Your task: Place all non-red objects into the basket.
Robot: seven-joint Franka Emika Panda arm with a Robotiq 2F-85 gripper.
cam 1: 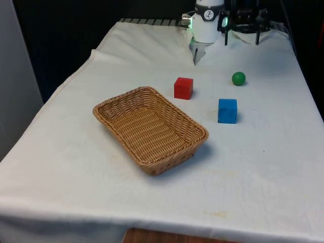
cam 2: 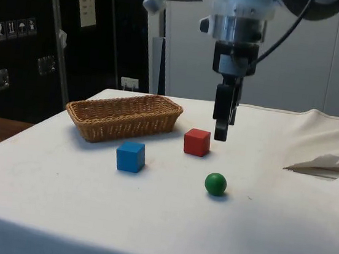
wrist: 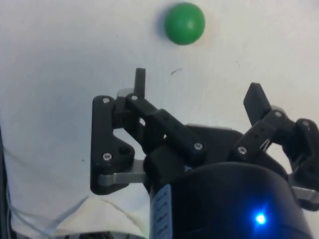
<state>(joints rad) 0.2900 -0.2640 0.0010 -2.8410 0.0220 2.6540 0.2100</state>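
The black two-finger gripper (wrist: 197,87) hangs spread and empty above the cloth, near the small green ball (wrist: 185,23), with the woven wicker basket (cam 2: 100,113) well apart.

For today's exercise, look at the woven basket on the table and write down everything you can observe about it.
The light brown woven wicker basket is rectangular and shallow, with rounded corners, sloping sides and a thicker braided rim. It looks like natural wicker. It sits upright and empty on the white tablecloth, turned at an angle to the table's edges, towards the front view's left. Nothing but the cloth touches it. The red cube is its nearest neighbour, with a gap between them; the blue cube and green ball lie further off.
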